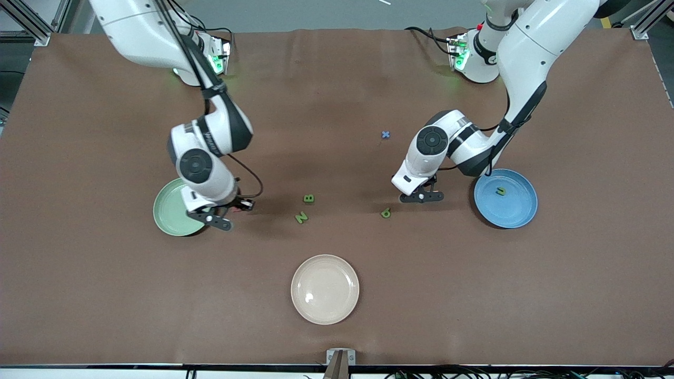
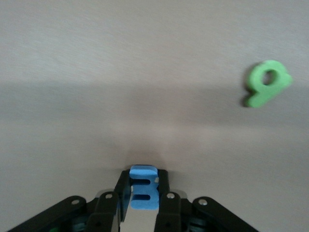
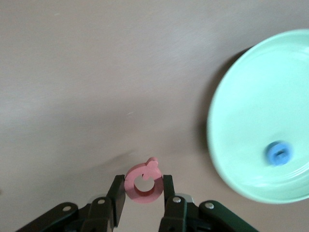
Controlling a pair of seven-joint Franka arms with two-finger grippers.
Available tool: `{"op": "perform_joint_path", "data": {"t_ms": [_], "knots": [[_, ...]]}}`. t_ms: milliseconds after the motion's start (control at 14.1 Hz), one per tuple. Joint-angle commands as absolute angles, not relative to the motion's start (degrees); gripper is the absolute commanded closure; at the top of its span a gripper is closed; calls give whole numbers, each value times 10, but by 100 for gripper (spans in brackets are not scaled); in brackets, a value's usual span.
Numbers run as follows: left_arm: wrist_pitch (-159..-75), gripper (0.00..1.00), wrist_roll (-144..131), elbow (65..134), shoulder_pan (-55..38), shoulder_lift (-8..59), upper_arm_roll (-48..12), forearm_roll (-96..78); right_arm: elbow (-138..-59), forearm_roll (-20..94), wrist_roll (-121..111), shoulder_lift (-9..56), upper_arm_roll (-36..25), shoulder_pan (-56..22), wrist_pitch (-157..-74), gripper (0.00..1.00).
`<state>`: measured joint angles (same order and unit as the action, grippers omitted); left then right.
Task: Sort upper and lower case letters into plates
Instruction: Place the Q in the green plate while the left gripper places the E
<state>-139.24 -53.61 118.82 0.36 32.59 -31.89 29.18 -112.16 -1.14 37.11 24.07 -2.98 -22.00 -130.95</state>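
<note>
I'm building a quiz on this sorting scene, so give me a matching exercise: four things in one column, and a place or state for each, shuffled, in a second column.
Things:
1. blue letter
2. pink letter
3. green N
4. cream plate

Places or states:
A. held in the right tool, beside the mint green plate
B. lying on the table near the green B
C. held in the left tool, over bare table
D. nearest the front camera, nothing in it

Pairs: 1-C, 2-A, 3-B, 4-D
</note>
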Motion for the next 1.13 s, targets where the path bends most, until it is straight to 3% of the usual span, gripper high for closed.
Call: {"op": "perform_joint_path", "data": {"t_ms": [0,213,354,496,921,992,1063], "knots": [[-1354,96,-536,1191,9,290,-318,305,-1188,-20,282,192,-18,-165,-1324,100],[-1350,96,-519,1200,32,273,-319,309,-1222,-20,164,180,-18,-97,-1349,100],[-1337,95,-480,1212,54,249,-320,309,-1263,-16,108,182,-16,-62,-1412,100],[-1333,95,-441,1231,82,226,-322,309,-1285,-14,107,188,-15,-61,-1455,100],[-1333,95,-318,1268,166,180,-323,309,-1282,40,106,212,14,-68,-1482,99],[-1337,95,-303,1271,180,178,-323,309,-1282,40,106,213,14,-68,-1481,95],[-1338,94,-287,1271,194,178,-323,309,-1280,40,105,212,14,-69,-1476,61]]}}
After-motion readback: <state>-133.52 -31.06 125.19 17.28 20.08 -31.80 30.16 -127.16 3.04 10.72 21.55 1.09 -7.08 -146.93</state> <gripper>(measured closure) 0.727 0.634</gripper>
